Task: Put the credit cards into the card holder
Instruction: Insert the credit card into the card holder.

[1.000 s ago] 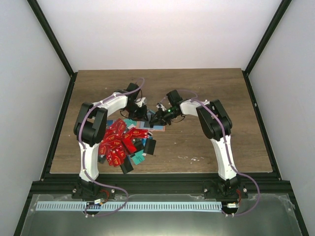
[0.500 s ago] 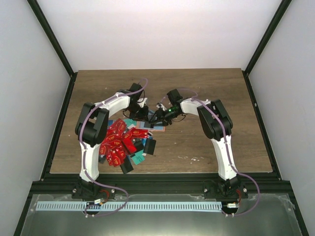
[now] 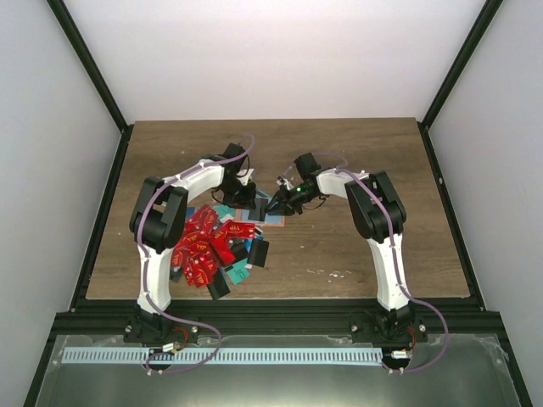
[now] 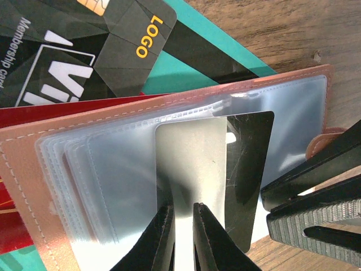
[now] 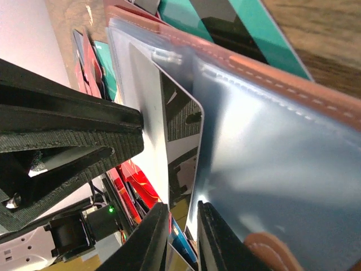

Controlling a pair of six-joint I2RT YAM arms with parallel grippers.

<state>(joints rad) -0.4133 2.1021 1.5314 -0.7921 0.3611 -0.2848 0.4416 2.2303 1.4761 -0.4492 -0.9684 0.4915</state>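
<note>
The card holder (image 4: 34,169) is salmon-pink, lies open and shows clear plastic sleeves (image 5: 265,147). A silver-and-black credit card (image 4: 192,158) sits partly inside one sleeve, and my left gripper (image 4: 183,208) is shut on its near edge. My right gripper (image 5: 183,206) has its jaws almost together on the right edge of that same card (image 5: 152,113). From above, both grippers (image 3: 250,197) (image 3: 278,202) meet over the holder (image 3: 271,214) at mid-table. The other credit cards (image 3: 204,246), mostly red, are heaped to the left.
A black card marked LOGO (image 4: 113,45) and a teal card (image 4: 225,51) lie under the holder's far side. The right gripper's ribbed fingers (image 4: 316,223) crowd the holder's right edge. Bare wood (image 3: 373,161) lies to the right and behind. A black frame rail (image 3: 254,301) borders the front.
My right wrist has shifted slightly right and back at the holder. The left arm has barely moved, keeping its card.
</note>
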